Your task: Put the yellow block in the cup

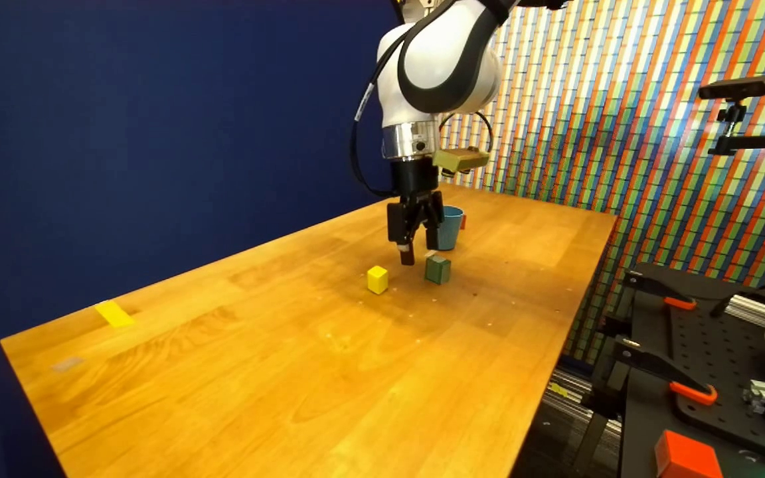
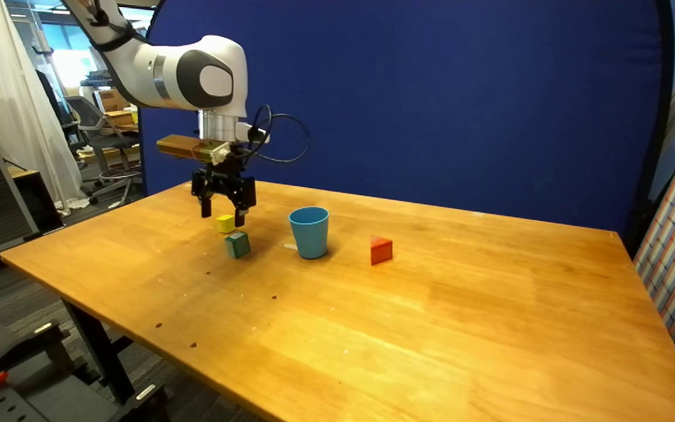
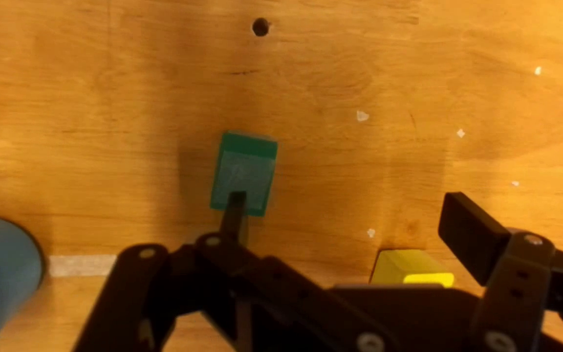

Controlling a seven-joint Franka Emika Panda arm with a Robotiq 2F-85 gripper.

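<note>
While upright, cup (image 2: 310,235), yellow block (image 1: 377,280) outside.

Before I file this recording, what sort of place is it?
Most likely a robotics lab, though I can't be certain. A robot arm hangs in front of a large blue backdrop, and a mounted device that looks like a camera shows in an exterior view.

On the bench (image 2: 490,328) I count one yellow block (image 1: 377,280), one green block (image 2: 238,245), one red piece (image 2: 381,252), one blue cup (image 2: 312,239) and one flat yellow strip (image 1: 115,314). Of my own I count one hand (image 2: 222,213), with two fingers (image 3: 474,237).
</note>
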